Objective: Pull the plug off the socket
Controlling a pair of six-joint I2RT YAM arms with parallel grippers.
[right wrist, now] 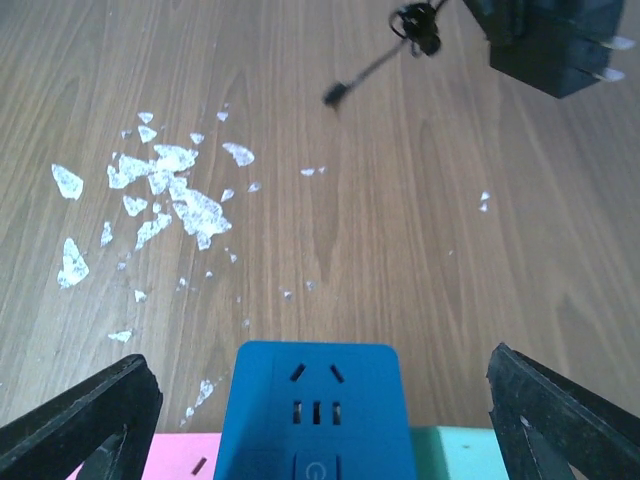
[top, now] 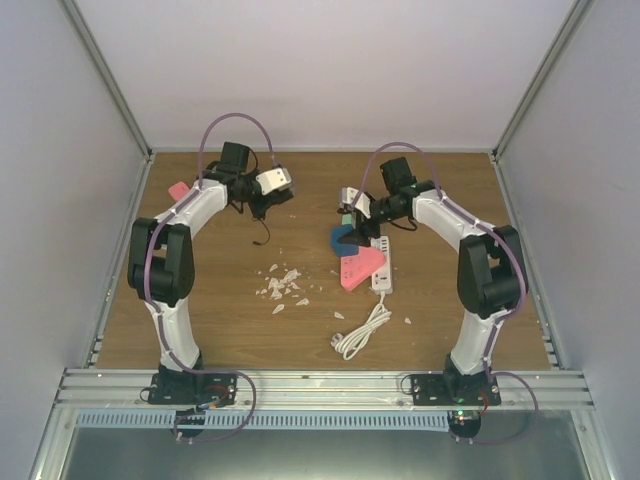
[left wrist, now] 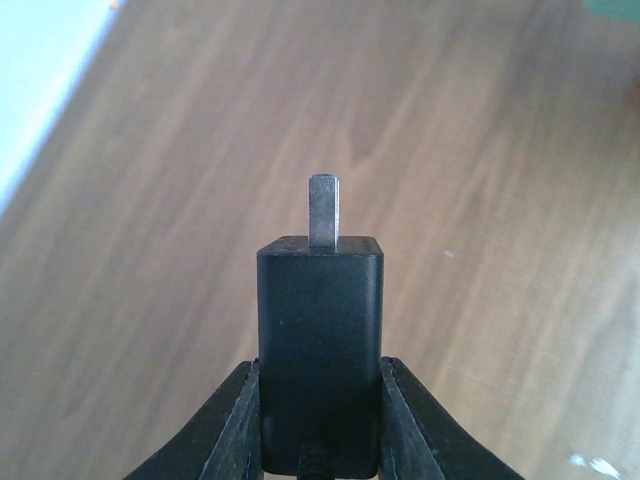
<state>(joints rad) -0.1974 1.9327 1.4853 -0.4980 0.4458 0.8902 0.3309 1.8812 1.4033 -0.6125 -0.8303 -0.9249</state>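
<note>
Black plug clamped in left gripper, prongs bare, well apart from blue socket: judged unplugged. Right gripper spread wide, empty, flanking socket.

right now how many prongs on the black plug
2, both on the end of the black plug in the left gripper: an upper prong and a lower prong in the right wrist view. The left wrist view shows only one, likely hiding the other.
</note>
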